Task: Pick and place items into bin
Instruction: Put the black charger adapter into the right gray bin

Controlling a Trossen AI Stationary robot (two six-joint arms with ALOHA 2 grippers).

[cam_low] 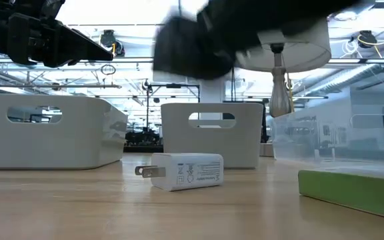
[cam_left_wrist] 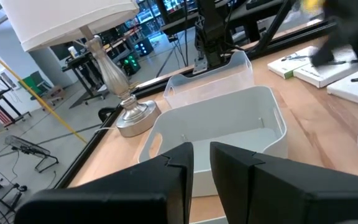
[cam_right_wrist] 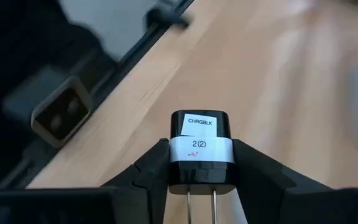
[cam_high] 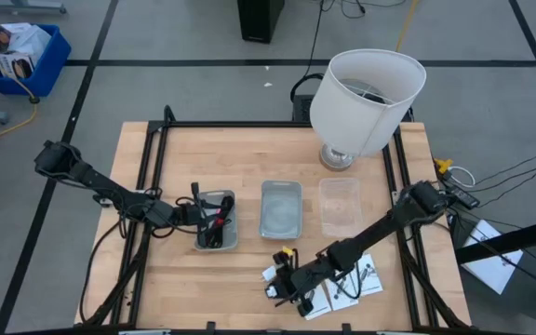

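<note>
the bins [cam_high: 281,208] lie well beyond the right gripper [cam_high: 282,290], toward the table's middle; the nearest is the centre one. right gripper [cam_right_wrist: 201,163] is clamped on a tiny black block [cam_right_wrist: 201,149], prongs pointing back toward the wrist, long axis running along the fingers. left gripper [cam_high: 196,213], fingers slightly parted and empty, hovers over the left bin [cam_high: 217,221] holding cables. judgement: right arm carries forward.

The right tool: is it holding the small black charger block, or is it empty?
Holding it. In the right wrist view, the small black charger block, with white labels and prongs, sits clamped between the right tool fingers.
</note>
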